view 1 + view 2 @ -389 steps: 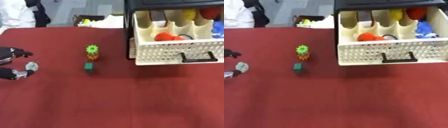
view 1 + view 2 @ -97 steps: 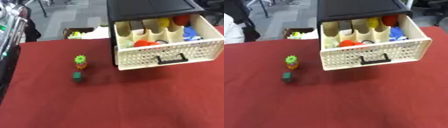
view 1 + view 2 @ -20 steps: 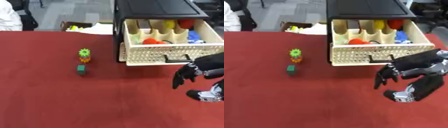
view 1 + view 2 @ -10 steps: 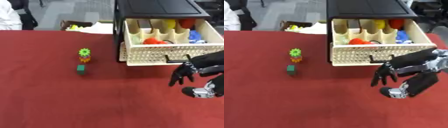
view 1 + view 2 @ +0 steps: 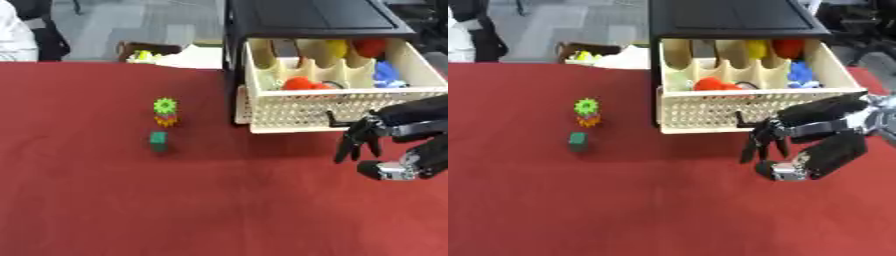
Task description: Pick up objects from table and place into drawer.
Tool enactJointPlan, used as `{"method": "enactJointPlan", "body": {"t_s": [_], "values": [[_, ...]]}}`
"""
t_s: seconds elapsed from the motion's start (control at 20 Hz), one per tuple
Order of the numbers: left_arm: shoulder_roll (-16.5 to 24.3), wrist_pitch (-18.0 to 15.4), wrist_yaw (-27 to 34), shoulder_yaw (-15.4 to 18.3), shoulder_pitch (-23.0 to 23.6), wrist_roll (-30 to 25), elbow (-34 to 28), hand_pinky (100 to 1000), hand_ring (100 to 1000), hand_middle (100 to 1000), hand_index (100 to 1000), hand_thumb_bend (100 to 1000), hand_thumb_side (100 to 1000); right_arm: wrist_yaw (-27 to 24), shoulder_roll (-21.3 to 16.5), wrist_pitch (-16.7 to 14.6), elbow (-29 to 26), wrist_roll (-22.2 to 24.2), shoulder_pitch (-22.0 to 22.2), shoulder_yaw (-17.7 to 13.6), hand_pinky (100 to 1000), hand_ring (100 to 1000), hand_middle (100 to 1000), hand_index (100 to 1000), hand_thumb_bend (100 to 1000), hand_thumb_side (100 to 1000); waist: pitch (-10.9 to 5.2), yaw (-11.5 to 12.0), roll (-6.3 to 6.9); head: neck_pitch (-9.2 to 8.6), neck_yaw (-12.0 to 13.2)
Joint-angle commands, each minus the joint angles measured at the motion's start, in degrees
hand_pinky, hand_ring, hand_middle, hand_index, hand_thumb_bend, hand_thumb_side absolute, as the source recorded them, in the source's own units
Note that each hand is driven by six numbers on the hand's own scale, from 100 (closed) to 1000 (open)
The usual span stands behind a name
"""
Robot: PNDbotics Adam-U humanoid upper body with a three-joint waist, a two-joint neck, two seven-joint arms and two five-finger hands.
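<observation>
Red cloth covers the counter point(image 5: 105, 200), where the right hand point(image 5: 811, 135) hovers with fingers point(image 5: 759, 142) released, empty, before the open drawer point(image 5: 337, 107). Green block point(image 5: 158, 141) and gear toy point(image 5: 164, 111) wait far leftward (reach pending).

Right arm point(image 5: 420, 115) cut off at frame edge; drawer point(image 5: 745, 102) contents blurred.

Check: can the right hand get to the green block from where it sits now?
Probably yes. The right hand hangs open before the drawer, and only bare red table lies between it and the green block. The gear toy stands behind the block, not in the path.
</observation>
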Motion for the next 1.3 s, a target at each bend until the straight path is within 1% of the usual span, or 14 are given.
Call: {"method": "enactJointPlan", "body": {"t_s": [0.05, 0.55, 0.95, 1.15, 1.3], "values": [[0.3, -0.2, -0.3, 0.2, -0.4, -0.3, -1.0, 601, 616, 606, 803, 100, 1000, -0.3, -0.9, -0.5, 1.7, -0.2, -1.1, -1.2, 550, 724, 775, 870, 100, 1000, -0.59, 0.1, 0.01, -0.88, -0.2], [-0.1, -0.1, -0.5, 0.3, -0.3, -0.8, -1.0, 605, 618, 608, 802, 100, 1000, 0.0, 0.4, -1.7, 5.9, 0.4, -2.8, -1.0, 549, 723, 776, 868, 100, 1000, 0.22, 0.7, -0.07, -1.97, -0.4], [-0.4, 0.2, -0.7, 0.3, -0.4, -1.5, -1.0, 608, 620, 609, 802, 100, 1000, -1.2, 0.6, -1.9, 4.3, 1.9, -4.0, -0.2, 528, 704, 767, 868, 100, 1000, 0.57, 0.9, -0.3, -1.98, -0.6], [-0.5, 0.3, -0.6, 0.2, -0.6, -1.7, -1.0, 610, 621, 610, 802, 100, 1000, -1.6, 0.8, -1.3, 3.4, 2.9, -5.1, 0.4, 522, 696, 767, 889, 100, 1000, 0.61, 1.0, -0.54, -1.98, -0.7], [-0.5, 0.4, -0.5, 0.2, -0.7, -1.9, -1.0, 610, 621, 610, 801, 100, 1000, -1.8, 1.1, -0.9, 3.7, 3.2, -6.3, 0.7, 517, 692, 764, 897, 100, 1000, 0.66, 1.2, -0.78, -2.14, -0.7]]}}
